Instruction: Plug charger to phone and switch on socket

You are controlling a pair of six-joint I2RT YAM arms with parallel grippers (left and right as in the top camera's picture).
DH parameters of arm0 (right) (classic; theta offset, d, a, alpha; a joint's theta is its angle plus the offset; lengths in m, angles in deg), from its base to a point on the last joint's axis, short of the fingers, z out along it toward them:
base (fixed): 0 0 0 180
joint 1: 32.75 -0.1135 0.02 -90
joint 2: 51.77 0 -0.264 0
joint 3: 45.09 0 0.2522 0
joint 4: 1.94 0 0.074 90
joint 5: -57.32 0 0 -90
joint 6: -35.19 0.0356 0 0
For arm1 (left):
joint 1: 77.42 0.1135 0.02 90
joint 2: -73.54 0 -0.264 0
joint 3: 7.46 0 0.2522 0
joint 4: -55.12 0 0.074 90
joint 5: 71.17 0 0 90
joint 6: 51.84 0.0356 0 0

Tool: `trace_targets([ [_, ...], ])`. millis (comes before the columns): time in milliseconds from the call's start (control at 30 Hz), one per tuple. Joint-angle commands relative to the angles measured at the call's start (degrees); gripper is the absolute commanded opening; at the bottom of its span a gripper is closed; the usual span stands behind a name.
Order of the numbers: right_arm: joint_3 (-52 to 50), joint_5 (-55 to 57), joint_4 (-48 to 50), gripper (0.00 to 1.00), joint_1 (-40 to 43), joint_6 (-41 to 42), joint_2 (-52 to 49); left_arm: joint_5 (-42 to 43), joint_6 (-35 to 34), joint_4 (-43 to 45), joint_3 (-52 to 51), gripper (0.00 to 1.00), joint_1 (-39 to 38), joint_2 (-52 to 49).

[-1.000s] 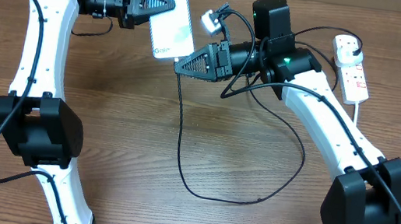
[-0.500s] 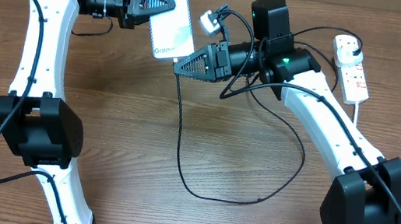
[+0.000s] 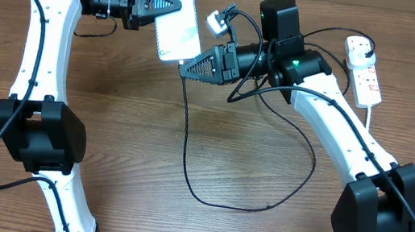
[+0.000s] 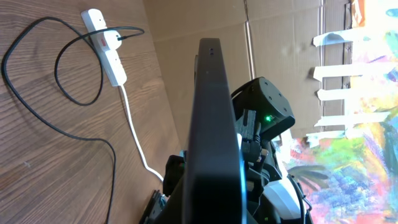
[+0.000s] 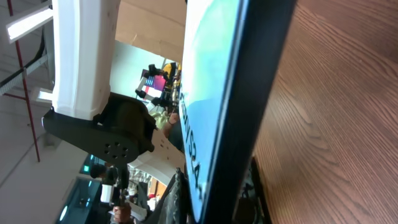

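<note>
Hanging in left gripper's (image 3: 176, 3) closed fingers, phone (image 3: 178, 32) is tilting screen-up, right gripper (image 3: 184, 70) pinching charger (image 3: 187, 129) tip at phone's lower end, cable trailing down from phone, looping over to socket (image 3: 366, 76) lying well apart from phone

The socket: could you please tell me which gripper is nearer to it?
Right. The right gripper sits at the phone's lower end, well left of the socket; the left gripper, at the phone's left edge, is even farther.

The phone (image 3: 174, 15) shows one short dark word near its lower end, too small to read. Red marks on the socket (image 3: 363, 69) are illegible.
</note>
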Motion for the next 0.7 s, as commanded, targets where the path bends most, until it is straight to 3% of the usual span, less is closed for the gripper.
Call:
trace_targets([
  [0, -0.28, -0.92, 0.83, 0.04, -0.26, 0.72, -0.15, 1.38, -0.57, -0.15, 0.79, 0.05, -0.72, 0.37],
  [667, -0.28, -0.85, 0.59, 0.04, -0.28, 0.94, -0.15, 5.07, -2.86, 1.38, 0.79, 0.04, -1.22, 0.37],
])
